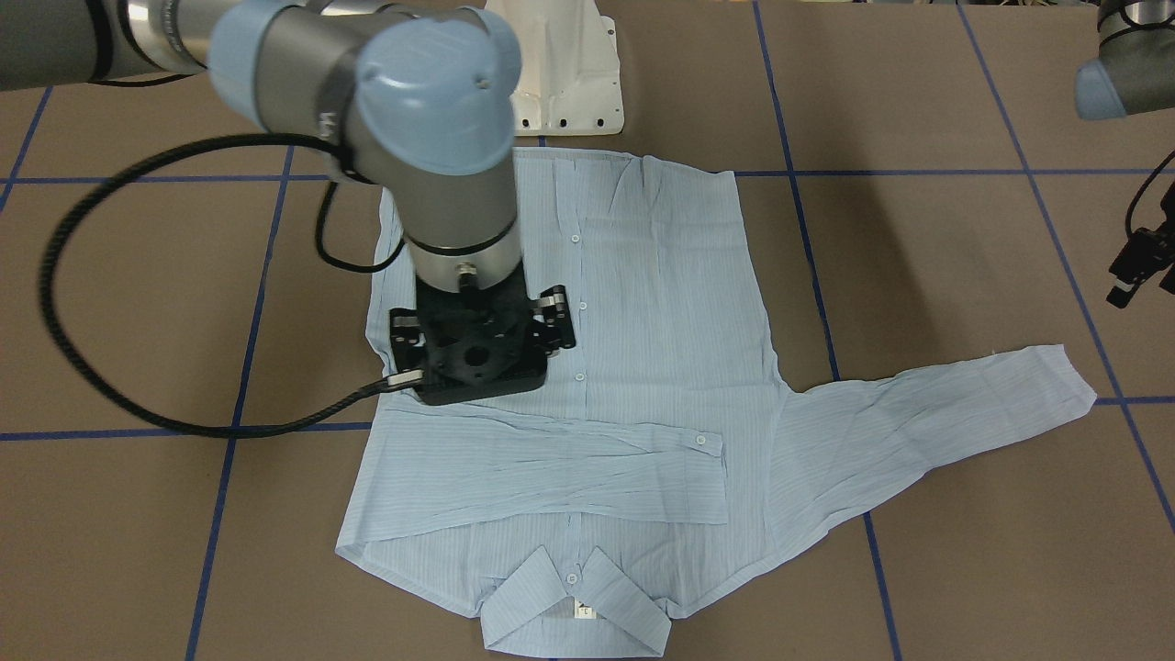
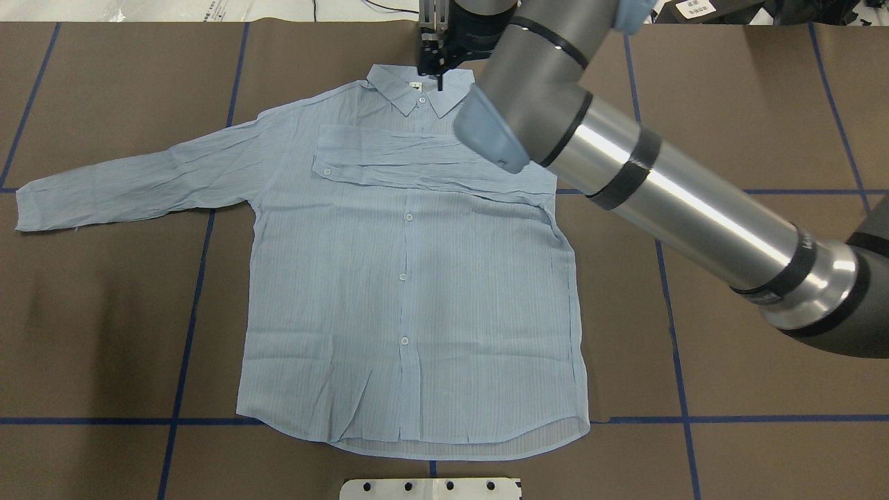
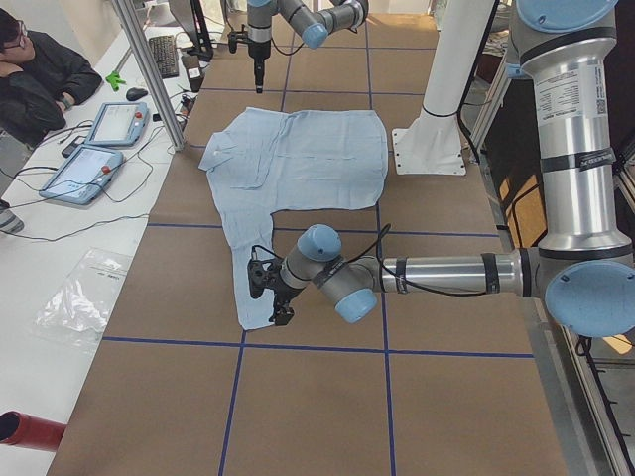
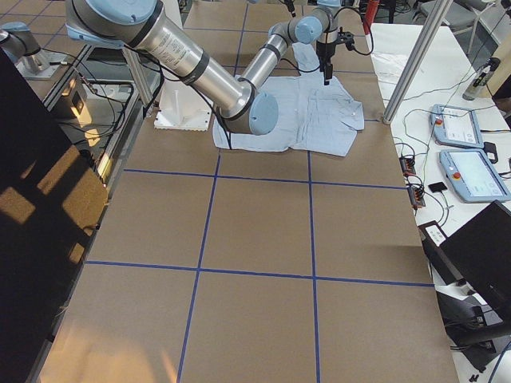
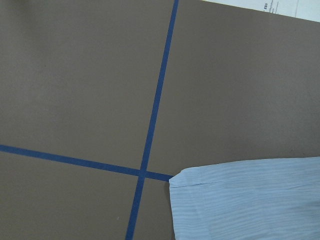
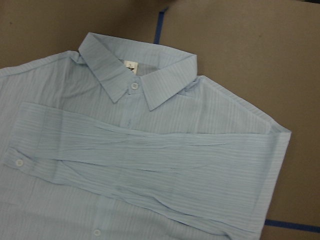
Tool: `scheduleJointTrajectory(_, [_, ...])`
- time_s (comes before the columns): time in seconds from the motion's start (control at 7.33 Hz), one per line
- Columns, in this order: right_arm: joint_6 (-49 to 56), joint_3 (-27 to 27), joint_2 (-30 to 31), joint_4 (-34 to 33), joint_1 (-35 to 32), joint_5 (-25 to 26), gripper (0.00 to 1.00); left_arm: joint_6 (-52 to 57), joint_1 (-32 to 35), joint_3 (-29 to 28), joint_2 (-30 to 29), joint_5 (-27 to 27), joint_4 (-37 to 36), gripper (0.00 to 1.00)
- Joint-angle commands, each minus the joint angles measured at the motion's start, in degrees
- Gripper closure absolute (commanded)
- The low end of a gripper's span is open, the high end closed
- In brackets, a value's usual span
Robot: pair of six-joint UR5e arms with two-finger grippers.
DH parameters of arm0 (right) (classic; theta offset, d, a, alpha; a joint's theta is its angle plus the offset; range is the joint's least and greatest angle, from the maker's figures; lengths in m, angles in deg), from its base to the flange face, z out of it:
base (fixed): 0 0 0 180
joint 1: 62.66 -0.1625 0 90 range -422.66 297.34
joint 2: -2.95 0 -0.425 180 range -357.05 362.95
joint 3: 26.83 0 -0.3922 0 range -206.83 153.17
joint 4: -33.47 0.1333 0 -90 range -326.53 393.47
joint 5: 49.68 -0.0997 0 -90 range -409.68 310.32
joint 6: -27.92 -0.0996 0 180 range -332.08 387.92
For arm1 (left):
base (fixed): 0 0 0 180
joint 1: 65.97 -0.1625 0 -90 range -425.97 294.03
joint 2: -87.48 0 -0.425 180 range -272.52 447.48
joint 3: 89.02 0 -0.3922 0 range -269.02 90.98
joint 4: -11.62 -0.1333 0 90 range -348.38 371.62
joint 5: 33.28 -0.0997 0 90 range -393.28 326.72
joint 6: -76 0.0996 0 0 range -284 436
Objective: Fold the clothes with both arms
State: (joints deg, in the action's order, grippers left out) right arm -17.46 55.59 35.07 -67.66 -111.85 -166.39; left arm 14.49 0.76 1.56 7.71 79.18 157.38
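- The light blue shirt (image 2: 417,278) lies flat, buttoned and front up on the brown table (image 2: 764,104). Its right sleeve (image 2: 417,170) is folded across the chest just below the collar (image 6: 135,75).
- The step in hand, I judge, is the outstretched left sleeve (image 2: 139,180).
- My left gripper (image 3: 270,302) hovers near the cuff (image 5: 240,200). It has hold of nothing I can see, and it stands wide open.
- I should pinch the cuff edge, carry it low so the thin cloth doesn't drag the body, and lay it along the folded sleeve.
- My right gripper (image 2: 437,73) hangs over the collar, lifting no cloth, its jaws wide open. It sits near the landing spot and may obstruct.
- A seated person (image 3: 40,79) and two tablets (image 3: 84,174) sit well apart.
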Motion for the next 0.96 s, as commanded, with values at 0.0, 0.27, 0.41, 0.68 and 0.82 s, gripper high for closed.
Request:
scheduleJointTrajectory(0.0, [5.5, 4.9, 5.7, -0.7, -3.4, -3.2, 0.00, -10.0, -9.1, -3.0, -0.4, -9.2, 3.6, 0.05])
scheduleJointTrajectory(0.27, [5.4, 4.9, 6.0, -0.5, -2.9, -2.6, 0.00, -9.1, -9.3, -7.6, -2.4, -10.4, 3.7, 0.17])
scheduleJointTrajectory(0.41, [5.0, 4.7, 6.0, -0.2, -2.5, -2.5, 0.00, -9.1, -9.3, -9.3, -3.5, -11.2, 3.7, 0.21])
scheduleJointTrajectory(0.68, [5.0, 4.4, 6.1, -0.2, -2.2, -2.3, 0.00, -9.1, -9.3, -12.1, -5.8, -11.4, 3.7, 0.27])
scheduleJointTrajectory(0.82, [5.0, 4.4, 6.1, -0.2, -2.1, -2.2, 0.00, -9.1, -9.3, -12.6, -6.5, -11.4, 3.7, 0.29])
